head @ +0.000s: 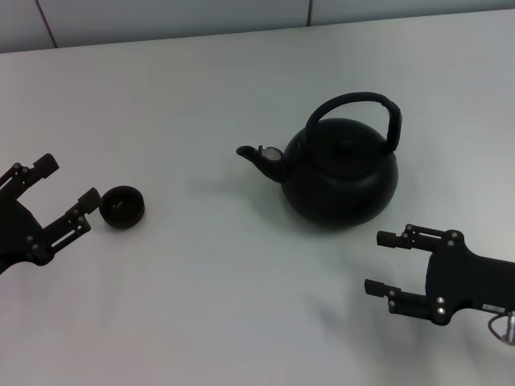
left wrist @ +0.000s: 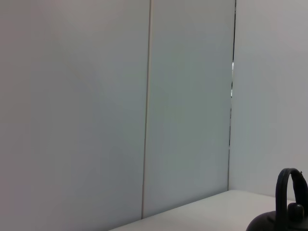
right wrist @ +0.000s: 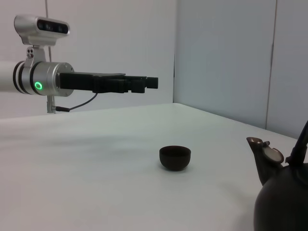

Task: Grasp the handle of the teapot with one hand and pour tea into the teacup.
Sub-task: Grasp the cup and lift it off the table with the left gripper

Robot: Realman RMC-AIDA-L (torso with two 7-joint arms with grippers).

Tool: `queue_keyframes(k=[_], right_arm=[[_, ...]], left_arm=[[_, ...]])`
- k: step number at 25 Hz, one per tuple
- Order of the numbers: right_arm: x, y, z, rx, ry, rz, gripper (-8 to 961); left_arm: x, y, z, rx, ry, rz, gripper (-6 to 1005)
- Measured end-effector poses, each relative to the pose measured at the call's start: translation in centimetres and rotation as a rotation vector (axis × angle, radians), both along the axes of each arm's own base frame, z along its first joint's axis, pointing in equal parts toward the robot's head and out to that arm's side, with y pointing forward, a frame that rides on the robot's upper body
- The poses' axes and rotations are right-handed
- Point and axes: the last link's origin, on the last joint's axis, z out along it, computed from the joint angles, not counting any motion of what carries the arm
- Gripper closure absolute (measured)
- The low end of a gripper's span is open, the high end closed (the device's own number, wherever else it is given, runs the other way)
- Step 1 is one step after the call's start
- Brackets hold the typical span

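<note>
**Black grippers spread, pot and cup untouched**

Black right gripper (head: 387, 261) sits low on the robot's right side of the white table (head: 201, 305), fingers spread wide with nothing between them, tips aimed toward the left. It is near the teapot (head: 342, 173) but apart from it, on the near side of the pot's base.

Left gripper (head: 66, 186) sits at the far left edge, also spread, holding nothing. One fingertip lies just beside the teacup (head: 122, 207); contact cannot be judged from the head view. Right wrist view shows this gripper (right wrist: 151, 83) hanging above the table, higher than the cup (right wrist: 175, 157) and farther back, with a green ring lit on its wrist.

Teapot stands upright, right of centre. Spout (head: 259, 156) points toward the robot's left, in the direction of the cup. Lid is on. Handle (head: 362, 108) arches upright over the top, its thicker wrapped section along the upper right part. No gripper touches it.

Teacup stands upright, well apart from the pot, open side up. Whether it holds anything cannot be told.

Left wrist view shows mostly grey wall panels (left wrist: 96, 106), with the pot's handle (left wrist: 288, 190) and lid knob (left wrist: 295, 211) in one corner.
</note>
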Motion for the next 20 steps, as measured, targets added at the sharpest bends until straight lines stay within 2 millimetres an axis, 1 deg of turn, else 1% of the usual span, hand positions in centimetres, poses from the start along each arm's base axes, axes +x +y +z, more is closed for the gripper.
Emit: queue_keyframes(k=[6,10,11,12,13,20], right_arm=[[-0.2,0.3,0.0,0.001,-0.001,0.006,283],[-0.2,0.4,0.0,0.001,-0.001,0.008,283],[-0.2,0.4,0.0,0.001,-0.001,0.008,283],[-0.2,0.4,0.0,0.001,-0.001,0.008,283],[-0.2,0.4,-0.1,0.001,-0.001,0.008,283],[-0.3,0.4,-0.1,0.001,0.001,0.009,283]], left_arm=[[-0.3,0.3,-0.4,-0.006,0.021,0.020,201],[-1.4,0.7,-2.4,-0.064,0.163,0.064,201],[-1.4,0.7,-2.4,-0.064,0.163,0.064,201],[-1.8,0.9,-3.0,-0.082,0.200,0.085,202],[-2.0,1.0,-3.2,-0.084,0.210,0.098,202],[-2.2,1.5,-3.5,-0.086,0.234,0.120,201]])
